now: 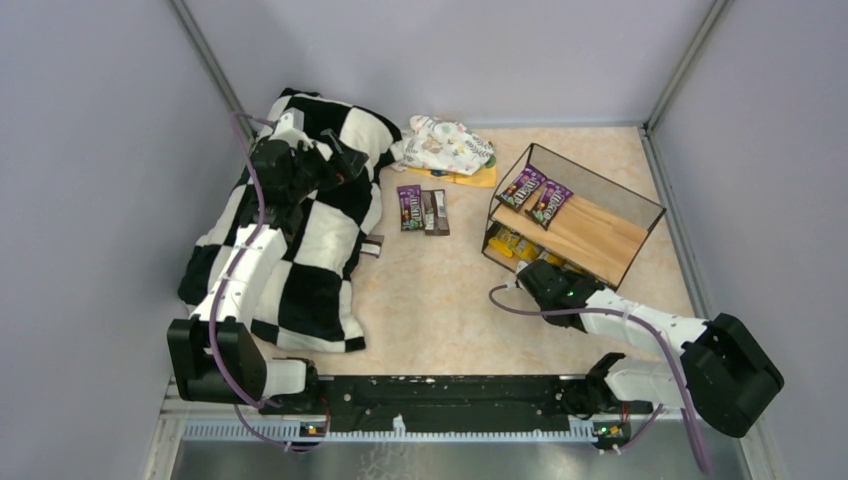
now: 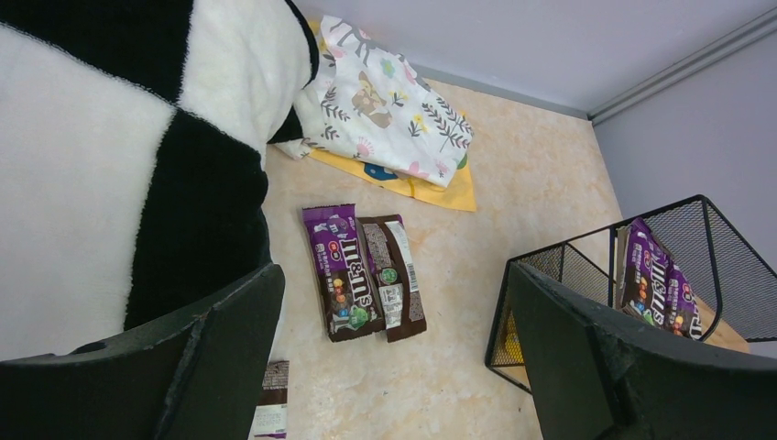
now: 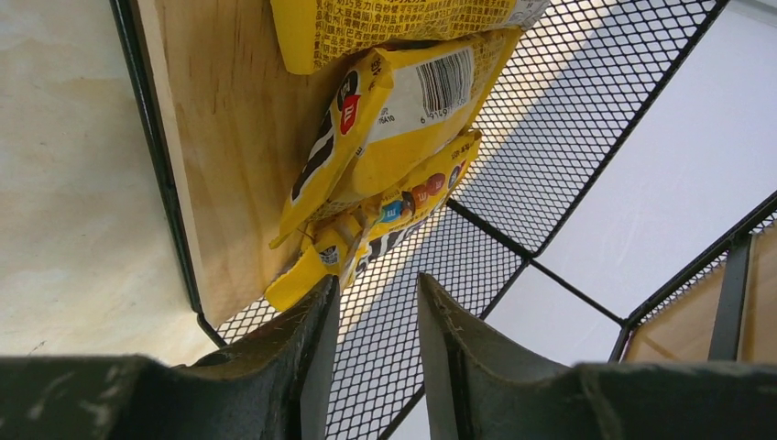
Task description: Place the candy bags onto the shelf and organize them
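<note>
Candy bags (image 1: 535, 197): two purple ones side by side on the shelf's (image 1: 600, 235) upper board. At least three yellow packets (image 3: 403, 101) overlap on its lower board. Two purple-brown bags (image 1: 422, 210) lie on the table (image 1: 450, 290) left of the shelf. One packet (image 1: 372, 246) pokes out from the checkered blanket (image 1: 310, 270).

Right gripper (image 3: 377, 284) is at the shelf's lower front, jaws slightly parted, holding nothing. Left gripper (image 2: 394, 275) is over the blanket, jaws wide, empty.

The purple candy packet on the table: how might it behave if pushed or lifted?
The purple candy packet lies flat with a glossy wrapper, so it would probably slide easily over the smooth table. It looks thin and soft, so it likely sags if lifted by one end. Being flat, it is unlikely to roll.
</note>
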You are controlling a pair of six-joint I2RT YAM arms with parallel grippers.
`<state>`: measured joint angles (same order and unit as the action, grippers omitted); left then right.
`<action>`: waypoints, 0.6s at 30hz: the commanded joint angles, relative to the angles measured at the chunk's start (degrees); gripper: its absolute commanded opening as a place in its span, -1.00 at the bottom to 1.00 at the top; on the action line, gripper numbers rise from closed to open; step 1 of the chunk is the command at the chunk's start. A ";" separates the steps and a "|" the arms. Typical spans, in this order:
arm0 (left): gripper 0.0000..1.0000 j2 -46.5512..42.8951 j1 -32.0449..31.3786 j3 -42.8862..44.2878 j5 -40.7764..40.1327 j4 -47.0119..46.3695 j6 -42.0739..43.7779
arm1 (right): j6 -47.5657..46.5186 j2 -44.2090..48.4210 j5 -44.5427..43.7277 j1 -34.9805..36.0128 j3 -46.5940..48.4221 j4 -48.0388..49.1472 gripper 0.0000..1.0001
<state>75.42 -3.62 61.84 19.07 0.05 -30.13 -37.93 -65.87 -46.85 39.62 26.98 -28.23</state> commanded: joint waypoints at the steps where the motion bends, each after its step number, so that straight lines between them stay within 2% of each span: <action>1: 0.96 -0.71 0.28 1.88 0.81 -2.43 -0.24 | 0.23 1.37 0.84 -0.21 1.85 -0.28 -0.27; 3: 0.97 -0.70 0.28 1.88 0.71 -2.43 -0.21 | 0.02 3.00 2.39 0.66 1.88 -0.57 -0.24; 8: 0.96 -0.70 0.28 1.96 0.50 -2.27 0.14 | -0.65 11.10 8.99 5.13 1.11 -0.59 0.05; 11: 0.97 -0.39 0.28 1.98 0.67 -2.26 0.07 | 0.12 16.33 13.01 7.55 1.90 -4.69 0.19; 16: 0.96 -0.10 0.28 2.01 1.25 -2.41 0.07 | -1.00 23.10 30.52 13.25 5.15 -13.57 0.29; 18: 0.97 0.19 0.28 1.92 0.97 -2.37 0.43 | -0.12 23.86 31.76 13.55 4.60 -13.41 0.36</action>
<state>75.42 -3.62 61.84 19.33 0.08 -30.11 -38.17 -44.45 -25.47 51.29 28.60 -38.00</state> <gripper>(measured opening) 0.984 0.656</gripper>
